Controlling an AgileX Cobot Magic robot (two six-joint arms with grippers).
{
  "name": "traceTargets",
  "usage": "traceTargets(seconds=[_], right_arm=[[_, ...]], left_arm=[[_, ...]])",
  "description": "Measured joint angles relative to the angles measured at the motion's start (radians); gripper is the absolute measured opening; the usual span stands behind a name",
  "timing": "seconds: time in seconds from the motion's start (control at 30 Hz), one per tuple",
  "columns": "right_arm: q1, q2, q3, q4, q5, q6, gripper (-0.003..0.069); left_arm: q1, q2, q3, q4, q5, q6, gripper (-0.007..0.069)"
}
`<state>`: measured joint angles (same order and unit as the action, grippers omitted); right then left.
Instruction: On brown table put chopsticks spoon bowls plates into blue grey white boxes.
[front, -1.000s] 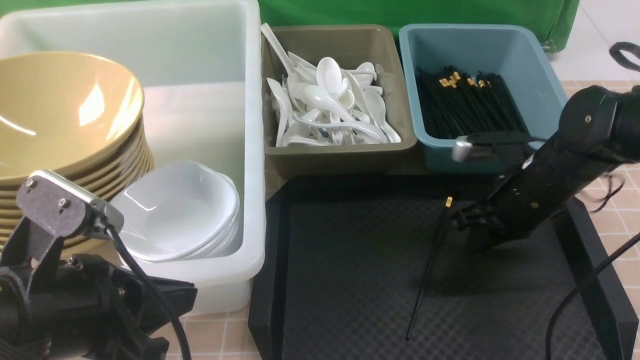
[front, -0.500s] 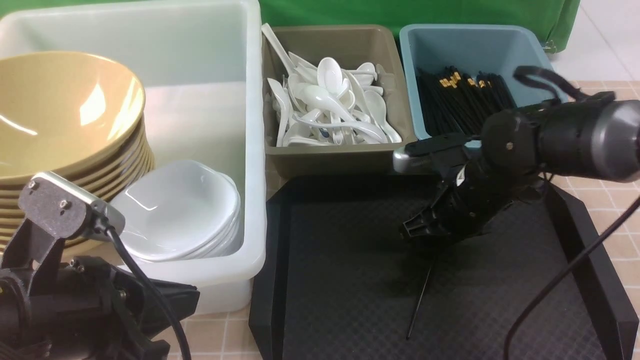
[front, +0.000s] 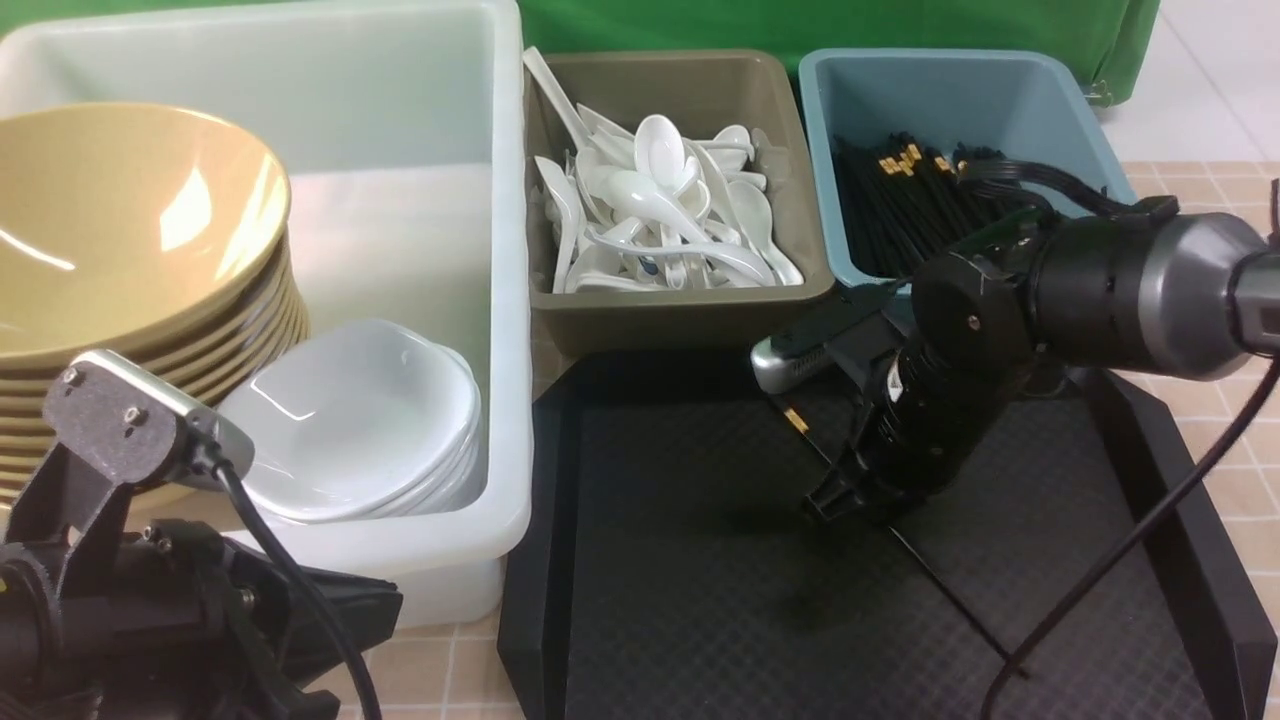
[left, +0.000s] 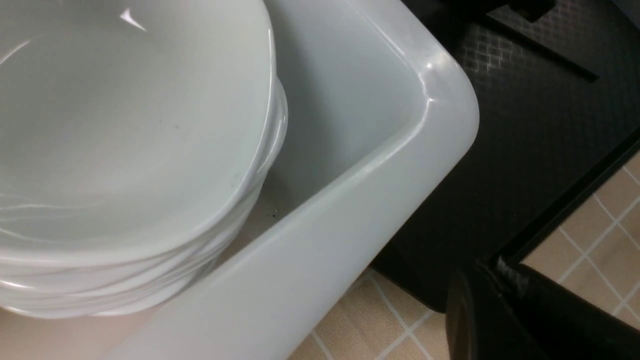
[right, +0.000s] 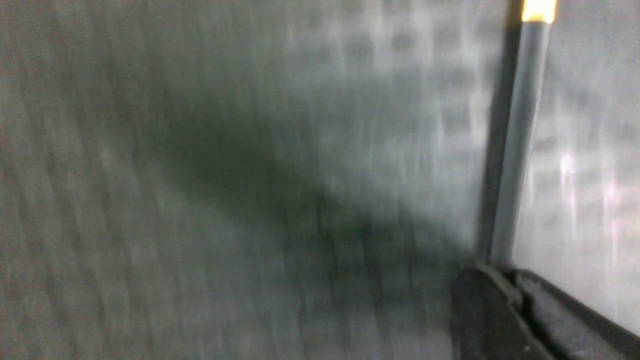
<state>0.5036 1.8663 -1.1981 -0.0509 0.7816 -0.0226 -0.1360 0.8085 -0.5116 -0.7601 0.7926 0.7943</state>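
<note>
The right gripper sits low over the black tray, right of centre in the front view, its jaws pinched narrow on a single black chopstick. In the right wrist view, which is smeared by motion blur, the chopstick rises straight out from between the closed fingers, with its gold band at the top edge of the frame. In the front view its long axis runs diagonally: the gold-banded end points to the upper left, toward the grey bin, and the thin tip reaches down to the lower right of the tray. Whether the stick touches the tray floor cannot be told.

Behind the right arm, in the upper right of the front view, the blue bin holds a bundle of black chopsticks with their gold ends toward the far wall. To its left, the grey bin is heaped with white spoons. The white tub fills the upper left, holding a stack of yellow bowls and, just beside it toward the lower right, a stack of white plates.

The left gripper shows only as a dark closed tip at the lower right of the left wrist view, holding nothing, beside the near corner of the white tub above the tiled brown table.
</note>
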Motion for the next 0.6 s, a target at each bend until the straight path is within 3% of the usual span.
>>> traceTargets(seconds=[0.2,0.3,0.43,0.5,0.6], right_arm=[[0.001,-0.192,0.006,0.000,0.005,-0.031,0.0068],[-0.010,-0.351,0.006,-0.036,-0.113,-0.036,0.0068],[-0.094,-0.411,0.006,-0.056,-0.500,-0.027,0.0068],[-0.165,-0.363,0.005,-0.063,-0.757,0.001,0.0068],[-0.227,-0.282,0.005,-0.066,-0.993,0.036,0.0070]], left_arm=[[0.000,0.000,0.000,0.000,-0.005,0.000,0.0005],[0.000,0.000,0.000,0.000,-0.026,0.000,0.0005],[0.000,0.000,0.000,-0.002,-0.043,0.000,0.0005],[0.000,0.000,0.000,-0.002,-0.047,0.000,0.0005],[0.000,0.000,0.000,-0.002,-0.052,0.000,0.0005]])
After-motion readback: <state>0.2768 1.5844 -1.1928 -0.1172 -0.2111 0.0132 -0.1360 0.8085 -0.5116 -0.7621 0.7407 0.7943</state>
